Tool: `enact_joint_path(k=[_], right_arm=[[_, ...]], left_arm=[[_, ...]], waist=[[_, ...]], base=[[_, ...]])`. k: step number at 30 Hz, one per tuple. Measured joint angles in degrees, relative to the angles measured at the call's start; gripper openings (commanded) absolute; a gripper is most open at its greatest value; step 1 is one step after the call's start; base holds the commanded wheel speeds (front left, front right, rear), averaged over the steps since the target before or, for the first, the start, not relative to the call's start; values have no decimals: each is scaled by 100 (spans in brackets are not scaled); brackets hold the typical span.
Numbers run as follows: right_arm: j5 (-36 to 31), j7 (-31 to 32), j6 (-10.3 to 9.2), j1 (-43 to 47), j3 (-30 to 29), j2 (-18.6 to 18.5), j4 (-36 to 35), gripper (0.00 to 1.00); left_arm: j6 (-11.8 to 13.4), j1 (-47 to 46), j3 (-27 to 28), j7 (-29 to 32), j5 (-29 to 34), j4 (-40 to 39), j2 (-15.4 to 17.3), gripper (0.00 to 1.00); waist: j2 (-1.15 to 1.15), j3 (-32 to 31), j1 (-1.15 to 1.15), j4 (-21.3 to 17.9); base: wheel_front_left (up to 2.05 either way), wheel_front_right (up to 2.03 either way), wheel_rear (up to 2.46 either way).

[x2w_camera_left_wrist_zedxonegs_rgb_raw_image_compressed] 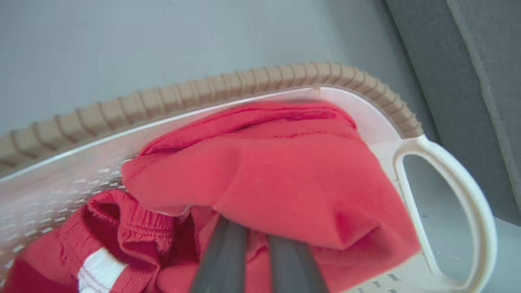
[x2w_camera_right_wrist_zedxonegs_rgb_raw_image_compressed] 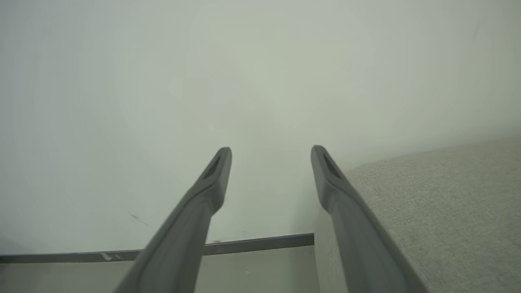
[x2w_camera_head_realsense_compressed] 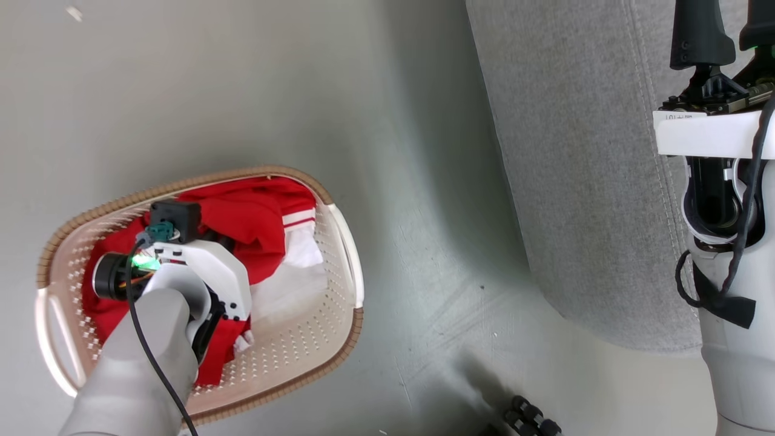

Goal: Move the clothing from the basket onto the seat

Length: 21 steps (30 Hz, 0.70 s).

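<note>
Red soft fabric, the clothing (x2w_camera_left_wrist_zedxonegs_rgb_raw_image_compressed: 285, 175), lies bunched in the basket (x2w_camera_left_wrist_zedxonegs_rgb_raw_image_compressed: 244, 87), draped over and ahead of the left pincer (x2w_camera_left_wrist_zedxonegs_rgb_raw_image_compressed: 254, 240). The fingers of this pincer are pressed together on a fold of the clothing. The right pincer (x2w_camera_right_wrist_zedxonegs_rgb_raw_image_compressed: 270, 156) is spread and empty, with the seat (x2w_camera_right_wrist_zedxonegs_rgb_raw_image_compressed: 447, 203) just beside 1 of its fingers.

Recommended procedure:
1. Hold the pinch firm, because soft cloth slips.
2. Raise the left pincer straight up until the hanging fabric clears the rim beyond it.
3. Carry the load past the handle (x2w_camera_left_wrist_zedxonegs_rgb_raw_image_compressed: 447, 211) toward the seat.

Not determinable:
- The left fingertips are buried under fabric, so the depth of the grip is unknown.
- It is unclear whether 1 garment or 2 are caught.
- In the head view the wrist housing (x2w_camera_head_realsense_compressed: 206, 266) covers the fingers.
</note>
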Motion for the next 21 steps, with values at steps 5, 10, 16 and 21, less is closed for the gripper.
enact_joint_path(k=[5,10,16,21], right_arm=[[-2,0,0,-2,33,-1,47,100],[-11,0,0,32,87,-62,197,100],[-11,0,0,246,116,-157,356,100],[-11,0,0,374,124,-256,447,100]], left_arm=[[0,188,-143,-77,-167,-215,-31,0],[0,366,-290,-162,-347,-537,-92,0],[0,615,-443,-185,-576,-833,-113,0],[0,786,-471,-224,-843,-1118,-126,0]], waist=[[0,-261,0,97],[0,-551,0,206],[0,-924,0,356],[0,-1243,0,488]], base=[[0,0,0],[0,0,0],[0,0,0],[0,0,0]])
